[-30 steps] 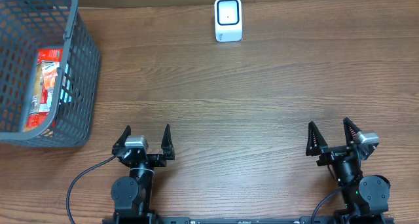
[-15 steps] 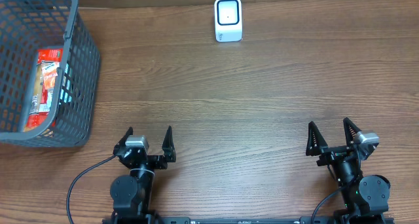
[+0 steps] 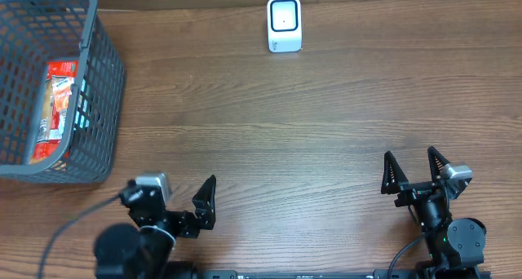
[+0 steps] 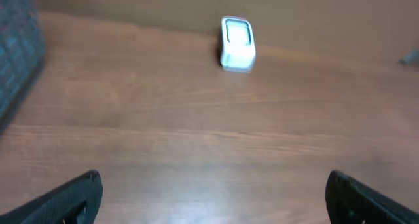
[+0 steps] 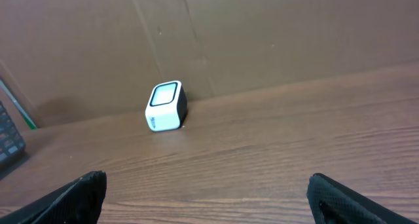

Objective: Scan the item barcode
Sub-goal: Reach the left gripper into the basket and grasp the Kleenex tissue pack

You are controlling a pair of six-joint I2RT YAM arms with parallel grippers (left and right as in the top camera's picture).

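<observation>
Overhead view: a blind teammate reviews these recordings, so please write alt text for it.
A gray mesh basket holding a red snack packet sits at the far left of the wooden table, and a white barcode scanner stands at the far edge, centre. The left hand and right hand are open and empty along the near edge.

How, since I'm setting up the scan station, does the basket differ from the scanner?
The basket is dark grey open mesh; the scanner is solid and white. The basket is far larger than the scanner. The basket holds a red packet; the scanner stands alone at the far edge. Both sit on the wooden table.
</observation>
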